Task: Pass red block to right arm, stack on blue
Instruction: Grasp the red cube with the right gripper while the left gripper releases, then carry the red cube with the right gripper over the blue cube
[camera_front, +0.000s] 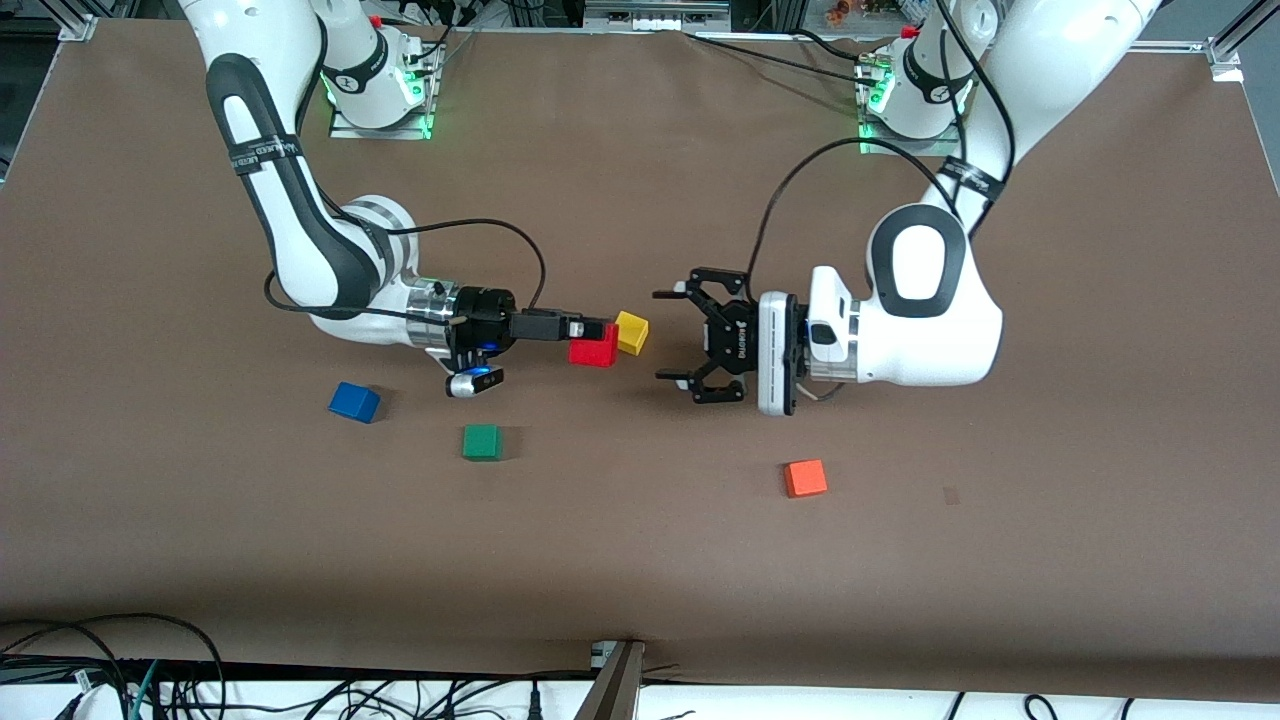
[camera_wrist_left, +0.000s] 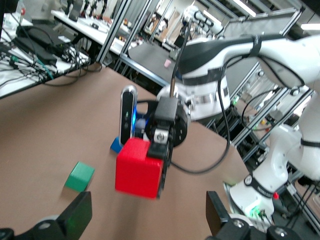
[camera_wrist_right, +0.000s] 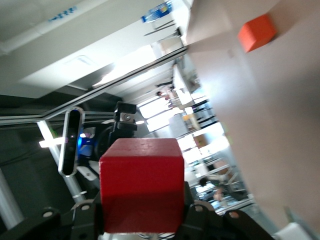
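The small deep-red cube (camera_front: 594, 347) sits pinched in the jaws of the slim all-black right gripper (camera_front: 592, 331), held in the air over the middle of the brown counter (camera_front: 640, 560), with a small yellow cube (camera_front: 631, 332) just beside it in the front view. The white boxy left gripper (camera_front: 680, 336) with claw-like linkage fingers faces it from the left arm's end, its jaws spread wide and apart from the red cube, so the handover looks done and the left arm looks free to wait. The move ahead turns on the small bright-blue cube (camera_front: 354, 402): it rests on the counter toward the right arm's end and nearer the front edge than the red cube's spot, close beside the right wrist, so the right arm is plainly the nearer one. A small green cube (camera_front: 481, 441) lies near the blue one and must be avoided; an orange cube (camera_front: 805, 478) lies well apart.
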